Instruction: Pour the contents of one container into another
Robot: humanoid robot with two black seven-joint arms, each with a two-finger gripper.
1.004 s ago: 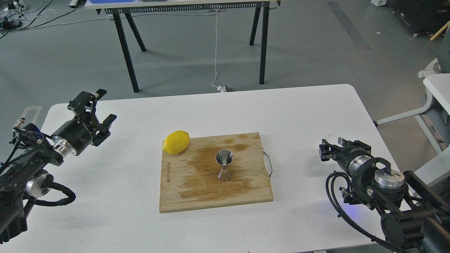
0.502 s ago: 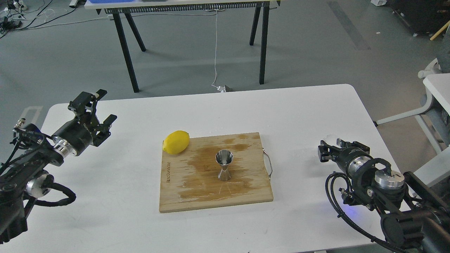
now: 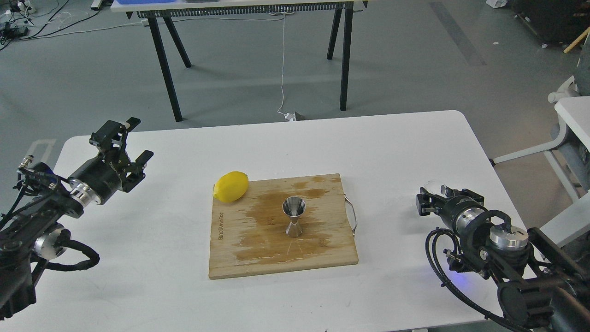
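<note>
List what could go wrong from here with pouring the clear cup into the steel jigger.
1. The small clear see-through cup sits at the right gripper, far from the shiny steel hourglass jigger; carrying it over could spill.
2. The jigger has a narrow mouth and stands free on the wooden cutting board, so a nudge might tip it.
3. The board already shows wet stains, so the jigger may slide.

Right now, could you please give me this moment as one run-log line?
left gripper: open, empty | right gripper: at clear cup, grip unclear | steel jigger: upright on wet cutting board | lemon: board corner
</note>
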